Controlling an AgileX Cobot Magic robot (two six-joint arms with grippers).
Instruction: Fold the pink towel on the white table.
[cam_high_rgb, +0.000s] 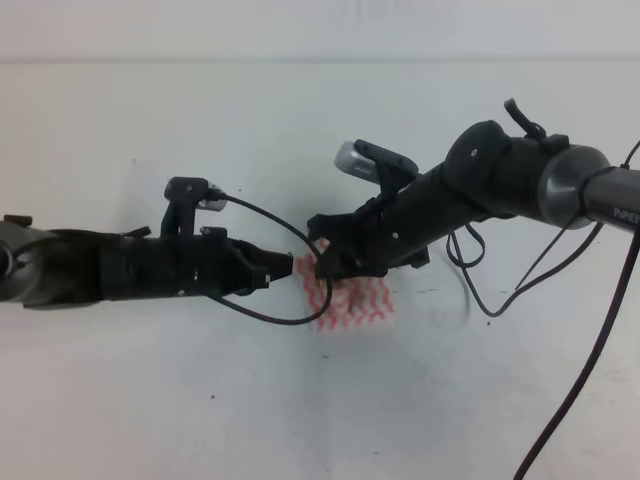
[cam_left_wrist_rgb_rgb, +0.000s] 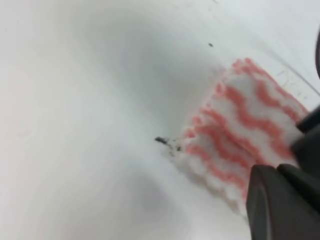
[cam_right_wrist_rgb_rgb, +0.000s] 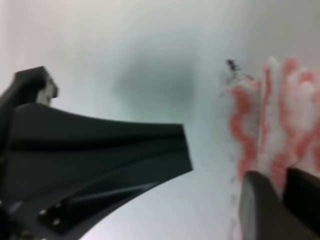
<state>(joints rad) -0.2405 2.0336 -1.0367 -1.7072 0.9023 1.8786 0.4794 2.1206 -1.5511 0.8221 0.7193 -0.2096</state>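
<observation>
Pink towel (cam_high_rgb: 352, 303) folded small on white table (cam_high_rgb: 150, 400), both pincers at its edge, grip unclear, dark specks (cam_left_wrist_rgb_rgb: 167, 143) in all views

Both arms (cam_high_rgb: 130, 265) are seen in matte black with grey joint sections; white lettering is printed on the right arm (cam_high_rgb: 480, 185). Loose black cables (cam_high_rgb: 270, 275) are looped alongside.

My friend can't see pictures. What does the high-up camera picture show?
Two black robot arms meet over a small pink towel with wavy stripes on a white table. The left gripper is just short of its left edge, and the right gripper covers its top corner.
</observation>
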